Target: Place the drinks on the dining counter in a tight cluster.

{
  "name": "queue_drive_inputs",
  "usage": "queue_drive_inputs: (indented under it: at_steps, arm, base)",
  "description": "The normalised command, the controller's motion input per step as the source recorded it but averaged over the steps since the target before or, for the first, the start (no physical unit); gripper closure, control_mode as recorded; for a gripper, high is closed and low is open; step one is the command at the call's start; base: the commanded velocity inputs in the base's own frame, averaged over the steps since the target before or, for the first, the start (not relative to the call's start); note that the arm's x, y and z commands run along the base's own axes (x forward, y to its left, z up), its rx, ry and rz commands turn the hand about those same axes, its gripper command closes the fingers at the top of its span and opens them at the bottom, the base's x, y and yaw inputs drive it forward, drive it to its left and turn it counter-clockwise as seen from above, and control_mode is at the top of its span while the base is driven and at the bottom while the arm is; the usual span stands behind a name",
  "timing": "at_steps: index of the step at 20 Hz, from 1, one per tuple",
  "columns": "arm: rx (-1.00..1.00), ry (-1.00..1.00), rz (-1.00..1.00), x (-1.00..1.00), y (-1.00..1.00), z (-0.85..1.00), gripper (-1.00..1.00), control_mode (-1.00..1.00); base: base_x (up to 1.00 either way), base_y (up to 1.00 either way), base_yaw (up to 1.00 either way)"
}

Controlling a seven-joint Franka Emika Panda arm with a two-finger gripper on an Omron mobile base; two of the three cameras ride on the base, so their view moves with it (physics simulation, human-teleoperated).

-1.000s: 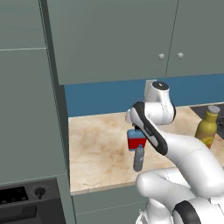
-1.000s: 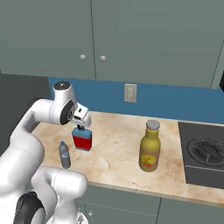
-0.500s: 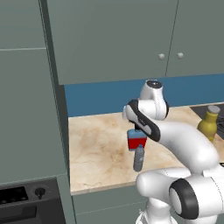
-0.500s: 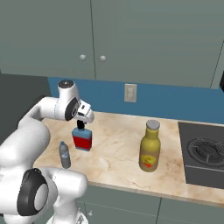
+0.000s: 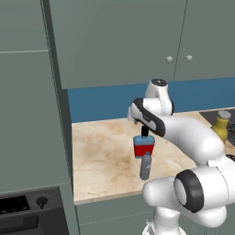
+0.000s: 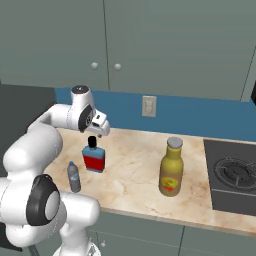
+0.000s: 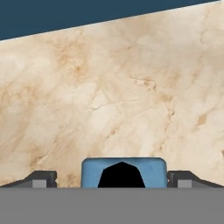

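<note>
Three drinks stand on a beige wall counter (image 5: 105, 160) under a blue backsplash. The squat blue bottle (image 5: 144, 148) (image 6: 94, 159) with red label and black cap sits directly beneath my gripper (image 5: 145, 130) (image 6: 99, 132). In the hand view its blue shoulder and cap (image 7: 122, 171) lie between the two fingertips (image 7: 41, 177), and my gripper (image 7: 114, 178) is open, with nothing held. The slim water bottle (image 5: 145, 166) (image 6: 74, 176) stands just in front of the blue one. Further right is the amber bottle (image 6: 171, 167) (image 5: 222, 125). The dining counter is out of view.
A black stove top (image 6: 234, 175) lies at the counter's right end. Grey upper cabinets (image 6: 150, 45) hang above, and a wall outlet (image 6: 148, 106) sits on the backsplash. A tall grey unit (image 5: 27, 101) with an oven panel (image 5: 27, 211) bounds the left side.
The hand has stayed over the blue bottle while the arm's rear links have swung and shifted. The jaws have stayed open and no bottle has moved.
</note>
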Motion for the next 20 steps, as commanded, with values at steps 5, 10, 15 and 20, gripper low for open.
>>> queue_drive_inputs:
  at_steps: [5, 10, 15, 20]
  arm:
    - [0.0, 0.0, 0.0, -0.05, 0.0, -0.02, -1.0, -1.0]
    - [0.0, 0.0, 0.0, 0.0, 0.0, -0.19, -1.0, -1.0]
    - [0.0, 0.0, -0.03, 0.02, 0.0, -0.2, -1.0, -1.0]
    - [0.0, 0.0, -0.03, 0.0, 0.0, -0.15, -1.0, -1.0]
  base:
    - [0.0, 0.0, 0.0]
    - [0.0, 0.0, 0.0]
    - [0.0, 0.0, 0.0]
    - [0.0, 0.0, 0.0]
